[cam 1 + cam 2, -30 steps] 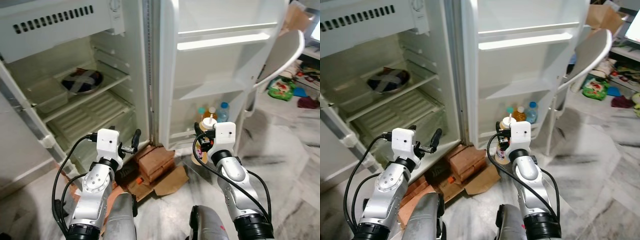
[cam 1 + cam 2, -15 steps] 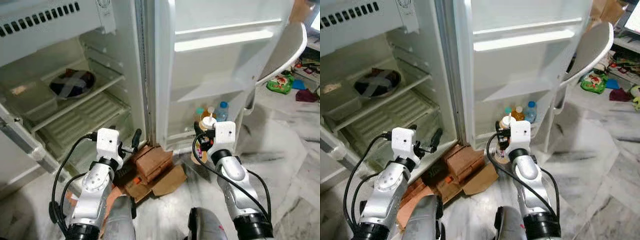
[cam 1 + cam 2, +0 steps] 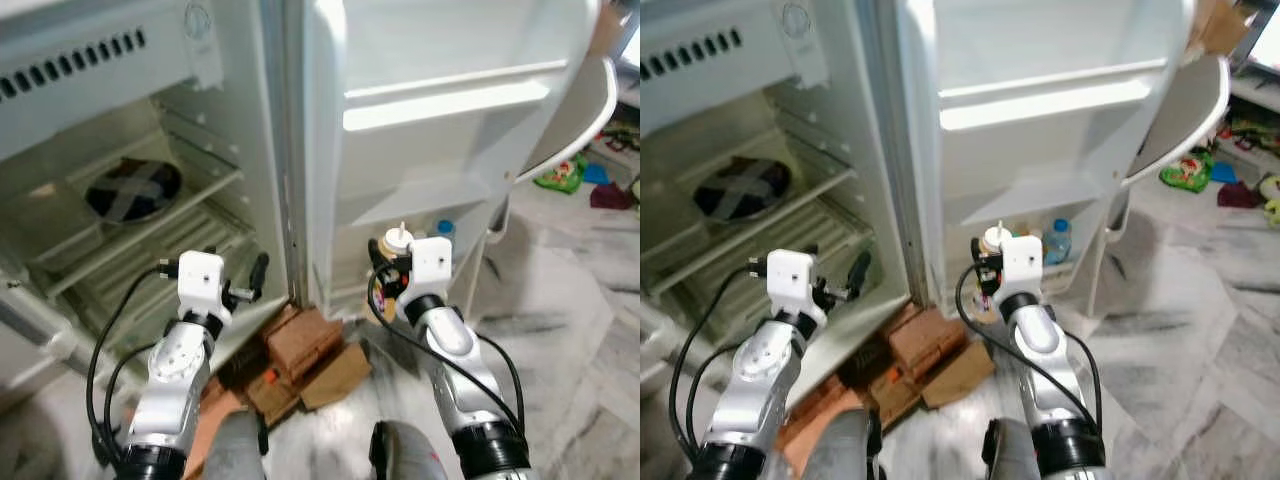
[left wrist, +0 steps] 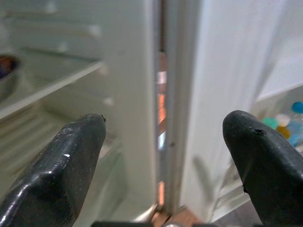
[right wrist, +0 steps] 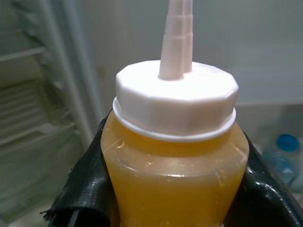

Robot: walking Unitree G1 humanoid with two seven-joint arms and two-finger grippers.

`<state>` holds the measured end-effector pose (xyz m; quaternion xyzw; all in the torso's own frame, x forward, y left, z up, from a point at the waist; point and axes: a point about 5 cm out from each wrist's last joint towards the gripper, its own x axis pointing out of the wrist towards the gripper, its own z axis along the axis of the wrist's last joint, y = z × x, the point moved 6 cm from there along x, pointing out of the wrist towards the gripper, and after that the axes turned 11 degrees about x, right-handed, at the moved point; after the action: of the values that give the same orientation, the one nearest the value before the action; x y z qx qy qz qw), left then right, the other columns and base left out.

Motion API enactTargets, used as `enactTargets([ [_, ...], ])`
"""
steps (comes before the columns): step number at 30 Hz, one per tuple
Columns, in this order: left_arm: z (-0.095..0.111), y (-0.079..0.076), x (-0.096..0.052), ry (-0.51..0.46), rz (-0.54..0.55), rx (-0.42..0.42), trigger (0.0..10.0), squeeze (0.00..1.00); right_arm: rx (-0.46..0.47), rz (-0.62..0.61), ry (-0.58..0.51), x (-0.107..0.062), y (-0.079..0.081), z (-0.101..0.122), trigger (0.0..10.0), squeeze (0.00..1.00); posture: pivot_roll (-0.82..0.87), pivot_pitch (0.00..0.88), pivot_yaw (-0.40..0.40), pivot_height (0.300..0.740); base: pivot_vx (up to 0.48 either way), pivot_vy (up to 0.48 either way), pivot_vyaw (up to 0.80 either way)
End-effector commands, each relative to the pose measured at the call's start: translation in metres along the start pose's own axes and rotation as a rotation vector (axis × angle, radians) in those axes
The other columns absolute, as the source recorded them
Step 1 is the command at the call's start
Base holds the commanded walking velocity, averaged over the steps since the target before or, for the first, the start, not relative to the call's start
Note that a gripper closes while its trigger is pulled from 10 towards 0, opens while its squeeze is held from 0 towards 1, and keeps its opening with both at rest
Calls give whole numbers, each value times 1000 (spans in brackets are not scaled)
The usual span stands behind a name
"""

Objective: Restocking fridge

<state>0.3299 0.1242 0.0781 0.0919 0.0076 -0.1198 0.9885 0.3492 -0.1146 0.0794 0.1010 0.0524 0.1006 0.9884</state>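
A squeeze bottle of yellow sauce (image 3: pixel 395 243) with a white nozzle cap stands upright in my right gripper (image 3: pixel 390 278), which is shut on its body (image 5: pixel 175 156). It hangs in front of the lower shelf of the open fridge door (image 3: pixel 440 100), close to a blue-capped bottle (image 3: pixel 445 228) standing there. My left gripper (image 3: pixel 256 274) is open with nothing between its fingers (image 4: pixel 61 165), and it points at the hinge gap between the fridge body and the door. Inside the fridge, a dark bowl (image 3: pixel 130 188) sits on a glass shelf.
Flattened cardboard and brown boxes (image 3: pixel 300 350) lie on the floor at the fridge's foot. A white chair (image 3: pixel 575 110) stands just past the door's edge. Coloured clutter (image 3: pixel 565 175) lies on the marble floor at the far right.
The whole view has shifted as the camera moved nearer the fridge. My right gripper has carried the sauce bottle up and closer to the door's lower shelf. The left arm has risen slightly.
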Motion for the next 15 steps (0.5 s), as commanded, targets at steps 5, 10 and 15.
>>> enactTargets([
  [5,3,-8,1,-9,-23,-4,10000,0,-4,-15,4,-2,-10,0,10000,0,51,26,10,647,282,0,0],
  [10,3,-9,1,-9,-25,-8,10000,0,-3,-9,11,-2,-9,-1,10000,0,51,27,9,647,331,0,0],
  [15,3,-9,0,-7,-24,-7,10000,0,0,-1,16,-3,-7,-2,10000,0,51,29,9,647,404,0,0],
])
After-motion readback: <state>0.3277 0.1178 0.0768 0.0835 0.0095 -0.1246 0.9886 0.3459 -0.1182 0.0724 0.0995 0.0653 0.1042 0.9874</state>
